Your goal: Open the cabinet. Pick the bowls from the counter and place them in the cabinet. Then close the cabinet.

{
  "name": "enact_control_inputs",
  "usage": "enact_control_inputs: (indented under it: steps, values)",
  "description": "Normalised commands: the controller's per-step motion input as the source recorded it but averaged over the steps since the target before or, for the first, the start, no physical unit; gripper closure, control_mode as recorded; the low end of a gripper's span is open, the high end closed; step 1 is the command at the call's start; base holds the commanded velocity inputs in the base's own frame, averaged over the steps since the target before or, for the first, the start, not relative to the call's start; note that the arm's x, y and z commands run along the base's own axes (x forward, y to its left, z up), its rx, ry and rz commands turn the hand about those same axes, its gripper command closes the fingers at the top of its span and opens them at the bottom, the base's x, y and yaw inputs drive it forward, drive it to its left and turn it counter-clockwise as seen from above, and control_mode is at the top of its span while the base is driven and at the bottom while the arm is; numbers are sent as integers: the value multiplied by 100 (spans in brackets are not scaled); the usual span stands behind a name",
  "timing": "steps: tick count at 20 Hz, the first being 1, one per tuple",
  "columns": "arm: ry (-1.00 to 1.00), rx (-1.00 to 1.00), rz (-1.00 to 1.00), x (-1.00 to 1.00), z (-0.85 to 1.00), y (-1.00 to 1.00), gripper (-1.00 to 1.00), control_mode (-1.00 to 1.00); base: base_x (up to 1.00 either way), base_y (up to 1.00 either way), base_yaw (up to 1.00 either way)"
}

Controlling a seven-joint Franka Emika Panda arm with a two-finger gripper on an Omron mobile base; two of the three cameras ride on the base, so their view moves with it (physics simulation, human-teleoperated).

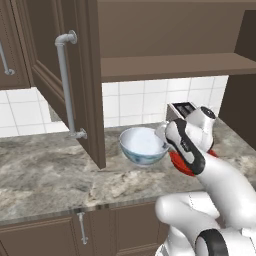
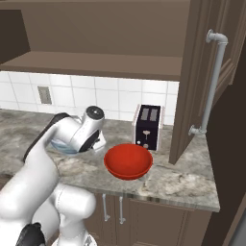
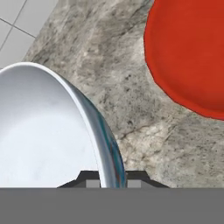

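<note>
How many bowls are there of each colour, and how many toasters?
White bowl with blue pattern: 1
Red bowl: 1
Toaster: 1
Total: 3

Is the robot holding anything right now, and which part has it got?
Yes: the gripper is pinching the white bowl by its rim, one finger inside the wall and one outside.

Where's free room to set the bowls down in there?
Cabinet shelf is bare, between the open doors. Counter is free left of the white bowl. Crowded where the red bowl, toaster and claw gather.
</note>
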Motion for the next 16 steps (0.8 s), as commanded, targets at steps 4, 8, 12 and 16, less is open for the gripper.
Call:
enact_control_inputs:
  steps: [4,8,12,16]
  values:
    - [0,0,-4,-84,54,-28,100,-100,0,0,0]
    - [0,0,-1,-85,61,-25,100,-100,0,0,0]
    - [0,0,-3,-69,67,-9,100,-100,0,0,0]
    - [-1,0,-6,-60,62,-3,100,-100,0,0,0]
